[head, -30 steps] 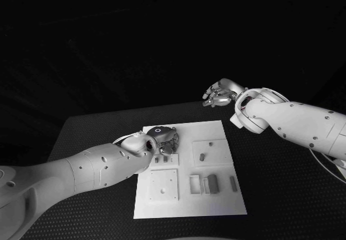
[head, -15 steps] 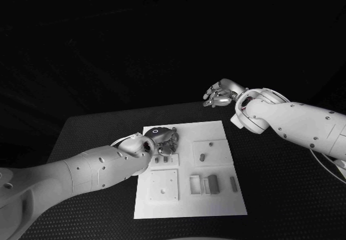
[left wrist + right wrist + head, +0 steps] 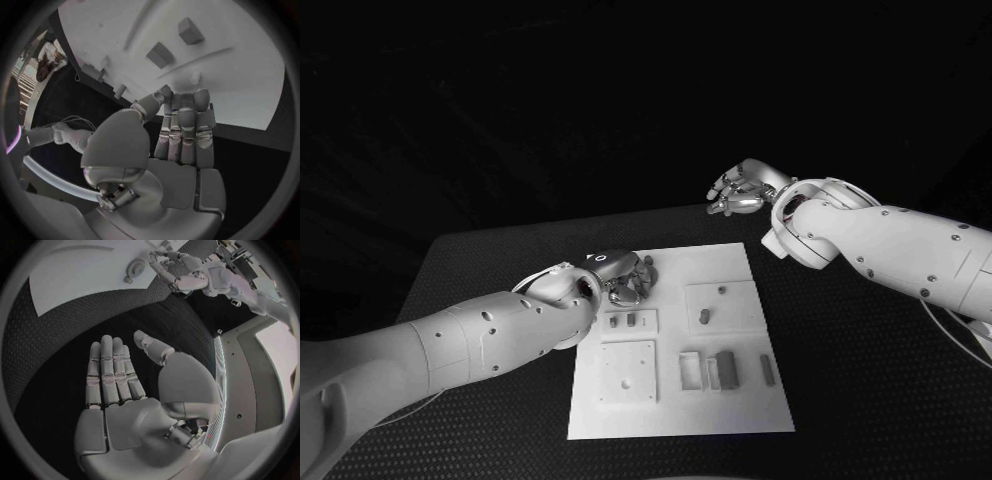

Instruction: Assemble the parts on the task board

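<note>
The task board (image 3: 678, 340), a white plate, lies flat on the black bench (image 3: 862, 380), directly under the left hand (image 3: 625, 277) and well apart from the right hand (image 3: 743, 188). The small parts (image 3: 705, 315) sit in shallow recesses just beyond and beside the left hand's fingertips (image 3: 187, 96); two small blocks (image 3: 160, 54) stand up from the plate ahead of those fingers. The left hand hangs low over the board's far left corner, fingers bent and close together, thumb against them, most likely with something in its hold. The right hand (image 3: 125, 390) floats above the bench beyond the board's far right corner, palm flat, fingers extended, holding nothing.

The parts look like small rigid pieces, probably light and smooth, so likely to slip or tip if nudged. I'd judge a fingertip pinch across a block's opposite flat sides to be the safest hold.
</note>
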